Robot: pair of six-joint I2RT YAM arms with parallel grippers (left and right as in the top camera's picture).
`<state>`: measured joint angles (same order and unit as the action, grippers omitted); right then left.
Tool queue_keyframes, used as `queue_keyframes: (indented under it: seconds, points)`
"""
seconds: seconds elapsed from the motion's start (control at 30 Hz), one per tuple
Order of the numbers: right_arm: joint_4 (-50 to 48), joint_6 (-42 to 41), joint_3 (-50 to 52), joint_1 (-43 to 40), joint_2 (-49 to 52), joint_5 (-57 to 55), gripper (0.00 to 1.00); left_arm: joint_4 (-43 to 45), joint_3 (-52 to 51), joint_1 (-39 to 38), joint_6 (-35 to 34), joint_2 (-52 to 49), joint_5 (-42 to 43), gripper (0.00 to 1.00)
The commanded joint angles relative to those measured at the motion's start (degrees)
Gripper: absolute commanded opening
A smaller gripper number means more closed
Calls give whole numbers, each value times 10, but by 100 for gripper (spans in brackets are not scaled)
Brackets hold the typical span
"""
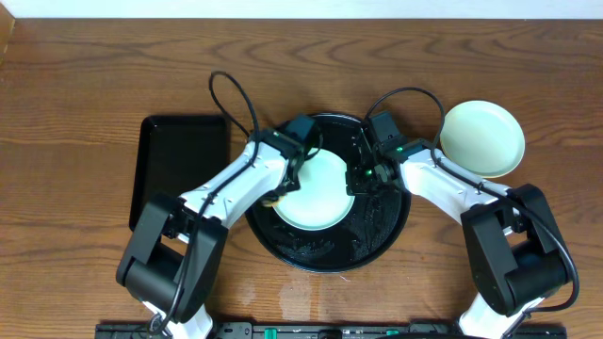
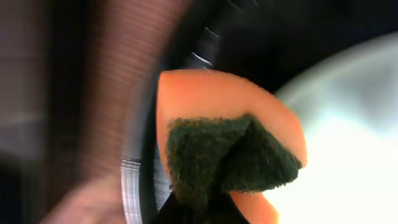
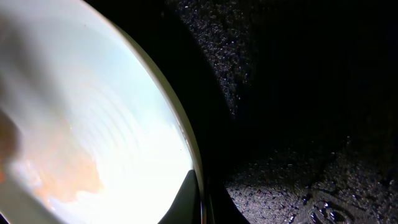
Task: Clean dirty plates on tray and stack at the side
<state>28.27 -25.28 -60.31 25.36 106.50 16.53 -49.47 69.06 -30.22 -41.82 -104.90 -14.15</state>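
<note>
Left gripper (image 1: pixel 285 185) clamped on orange sponge (image 2: pixel 217 99), dark green scouring pad (image 2: pixel 230 155) facing camera, at left edge of mint-green plate (image 1: pixel 318 193). Right gripper (image 1: pixel 363 177) pinches same plate's right rim. Orange reflection (image 3: pixel 65 174) on plate. Plate lies in wet round black tray (image 1: pixel 382 235). Second mint-green plate (image 1: pixel 481 138) on table (image 1: pixel 75 94), near tray's right. Rectangular black tray (image 1: pixel 184 165) at left

- left arm (image 1: pixel 231 184): white shell links, black joint housings, bulky black base end
- right arm (image 1: pixel 443 184): same build, white shells, black joints, big black base block
- left cable (image 1: pixel 211 89): thin, black, curved loop at the wrist
- right cable (image 1: pixel 410 90): thin, black arc at the wrist
- green light (image 1: pixel 400 147): small, on the black wrist block
- right fingers (image 3: pixel 186 200): dark wedge tip, rest hidden
</note>
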Motion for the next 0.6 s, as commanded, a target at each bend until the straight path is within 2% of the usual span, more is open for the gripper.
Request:
queue_keyframes:
  seconds: [0.0,0.13,0.27,0.4,0.57]
  points:
    - [10,-4,7,2,25,-37,1,-30,34,8,-1,22,-132,7]
    - [26,23,-4,2,23,-36,1,-51,47,17,-2,67,-142,7]
    - [57,66,-30,3,10,-36,1,-82,47,53,-30,126,-131,8]
    - [81,97,-63,10,-19,-49,1,-101,47,130,-27,188,-72,8]
    - [126,119,-104,45,-77,-170,1,-123,47,256,23,227,29,8]
